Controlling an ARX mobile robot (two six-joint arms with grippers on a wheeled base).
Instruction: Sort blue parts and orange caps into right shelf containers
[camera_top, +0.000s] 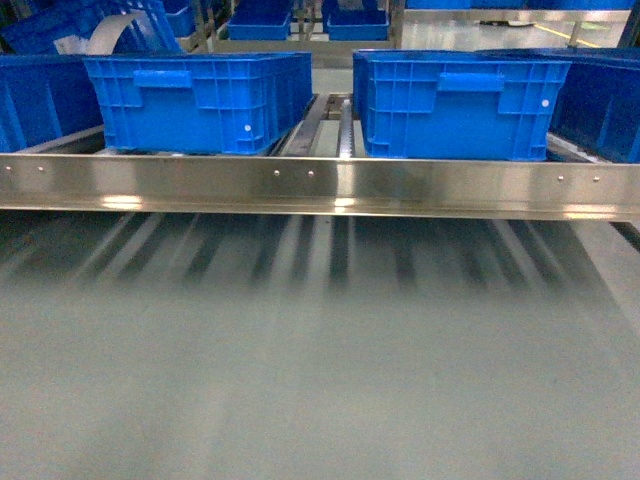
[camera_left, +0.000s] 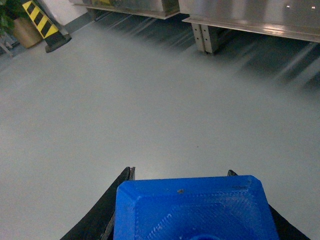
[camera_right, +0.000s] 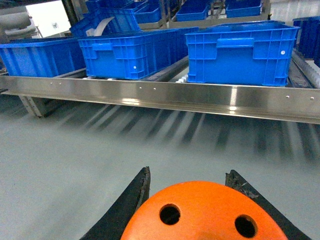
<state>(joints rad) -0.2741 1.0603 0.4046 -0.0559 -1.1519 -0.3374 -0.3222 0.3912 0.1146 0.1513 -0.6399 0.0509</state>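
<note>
A blue part (camera_left: 195, 210), a flat piece with bevelled corners, fills the bottom of the left wrist view, and my left gripper (camera_left: 181, 171) is shut on it above the grey floor. My right gripper (camera_right: 188, 172) is shut on an orange cap (camera_right: 205, 210), whose round holed top faces the camera. Two right shelf containers, bright-blue crates (camera_top: 200, 100) (camera_top: 455, 100), stand side by side on the shelf ahead. The right wrist view shows the same crates (camera_right: 132, 50) (camera_right: 240, 52). Neither gripper appears in the head view.
A steel shelf rail (camera_top: 320, 185) runs across the front of the crates. More blue crates (camera_top: 35, 100) (camera_top: 600, 100) flank them. A yellow-and-black striped barrier (camera_left: 42, 22) and a shelf leg (camera_left: 205, 37) stand on the grey floor.
</note>
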